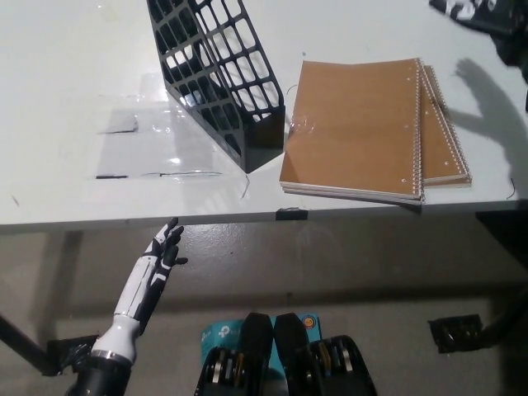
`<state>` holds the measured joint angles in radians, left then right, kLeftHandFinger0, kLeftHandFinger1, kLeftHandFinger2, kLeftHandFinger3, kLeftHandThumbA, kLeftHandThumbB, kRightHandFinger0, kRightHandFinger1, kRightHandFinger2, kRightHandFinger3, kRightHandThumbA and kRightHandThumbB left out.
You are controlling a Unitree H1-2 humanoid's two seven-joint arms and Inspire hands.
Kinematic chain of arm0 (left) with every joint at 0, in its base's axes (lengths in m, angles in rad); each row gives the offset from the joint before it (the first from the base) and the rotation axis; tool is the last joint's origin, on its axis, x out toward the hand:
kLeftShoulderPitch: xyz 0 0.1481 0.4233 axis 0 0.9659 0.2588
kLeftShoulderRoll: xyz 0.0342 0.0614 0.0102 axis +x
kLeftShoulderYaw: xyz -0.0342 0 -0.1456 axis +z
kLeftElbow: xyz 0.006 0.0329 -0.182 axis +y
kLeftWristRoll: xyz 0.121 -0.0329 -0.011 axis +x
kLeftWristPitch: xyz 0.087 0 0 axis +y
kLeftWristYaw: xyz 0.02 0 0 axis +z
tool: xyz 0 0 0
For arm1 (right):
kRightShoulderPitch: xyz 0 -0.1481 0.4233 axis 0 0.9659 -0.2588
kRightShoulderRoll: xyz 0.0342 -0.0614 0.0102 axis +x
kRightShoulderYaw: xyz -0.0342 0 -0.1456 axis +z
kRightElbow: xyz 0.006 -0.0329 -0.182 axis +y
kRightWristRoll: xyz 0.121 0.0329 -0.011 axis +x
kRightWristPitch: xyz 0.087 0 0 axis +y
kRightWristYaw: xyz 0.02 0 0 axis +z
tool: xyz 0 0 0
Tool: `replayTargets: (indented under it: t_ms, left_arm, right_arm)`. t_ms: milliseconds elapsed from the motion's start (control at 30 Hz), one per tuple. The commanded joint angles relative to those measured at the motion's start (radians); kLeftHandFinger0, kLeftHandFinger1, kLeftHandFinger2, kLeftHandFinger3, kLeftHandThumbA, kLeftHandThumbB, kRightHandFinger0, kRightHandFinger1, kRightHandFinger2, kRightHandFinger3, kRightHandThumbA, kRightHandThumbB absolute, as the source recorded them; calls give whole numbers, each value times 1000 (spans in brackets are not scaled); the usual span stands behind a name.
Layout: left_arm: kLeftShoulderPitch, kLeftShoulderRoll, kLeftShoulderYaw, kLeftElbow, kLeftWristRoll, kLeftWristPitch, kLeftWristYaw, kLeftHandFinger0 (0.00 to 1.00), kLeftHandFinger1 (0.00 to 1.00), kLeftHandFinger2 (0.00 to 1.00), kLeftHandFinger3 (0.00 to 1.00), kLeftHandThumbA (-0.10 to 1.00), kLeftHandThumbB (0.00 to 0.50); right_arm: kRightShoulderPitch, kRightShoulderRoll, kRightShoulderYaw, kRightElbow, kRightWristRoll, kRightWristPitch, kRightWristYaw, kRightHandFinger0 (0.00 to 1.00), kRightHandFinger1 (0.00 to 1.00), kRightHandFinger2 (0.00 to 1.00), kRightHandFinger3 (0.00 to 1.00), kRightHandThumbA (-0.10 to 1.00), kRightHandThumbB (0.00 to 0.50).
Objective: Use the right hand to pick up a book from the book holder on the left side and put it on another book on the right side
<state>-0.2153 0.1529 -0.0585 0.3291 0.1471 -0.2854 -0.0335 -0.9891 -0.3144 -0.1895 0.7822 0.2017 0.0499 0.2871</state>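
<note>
Books: two brown spiral-bound books lie stacked on the right part of the white table, the top book resting on the lower book, which shows only as a strip along the right side. Both lie flat, covers up, with their long axes running from the near table edge toward the far side, the lower one tipped slightly so its far end leans to the left. The spiral binding of the top book runs along its right edge, and its near left corner comes close to the front edge of the table. Just left of the stack, almost touching the top book's left edge, stands the black mesh book holder, slanted so that its open top leans toward the far left; no book can be seen inside it. A patch of clear tape or film lies on the tabletop left of the holder. At the top right corner, the black right hand is mostly cut off by the picture's edge, so whether it is spread or curled cannot be told; it holds nothing visible and casts a shadow on the table right of the books. The white left hand rests below the table's front edge at lower left, fingers loosely spread and grasping nothing.
</note>
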Motion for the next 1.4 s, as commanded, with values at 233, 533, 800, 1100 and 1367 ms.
replayTargets:
  t_ms: [233,533,800,1100,1367]
  left_arm:
    - [-171,42,19,-27,-10,1,-15,852,1000,1000,1000,1000,90]
    - [-166,61,13,-31,-19,2,-43,857,1000,1000,1000,1000,85]
    - [-154,51,9,-28,-15,2,-37,858,1000,1000,1000,1000,98]
    - [-120,51,6,-34,-12,-13,-32,845,1000,1000,1000,1000,100]
    - [-31,52,4,-86,-13,-8,-36,836,1000,1000,1000,1000,101]
  right_arm:
    - [329,33,110,-1510,279,104,0,1000,1000,1000,1000,1000,373]
    - [738,66,212,-1732,224,-13,31,1000,1000,1000,1000,1000,341]
    - [805,171,249,-1488,148,-76,67,1000,1000,1000,1000,1000,426]
    - [738,198,263,-904,-175,-218,-36,1000,1000,1000,1000,1000,224]
    - [755,177,310,-669,-218,-231,-39,1000,1000,1000,1000,1000,218]
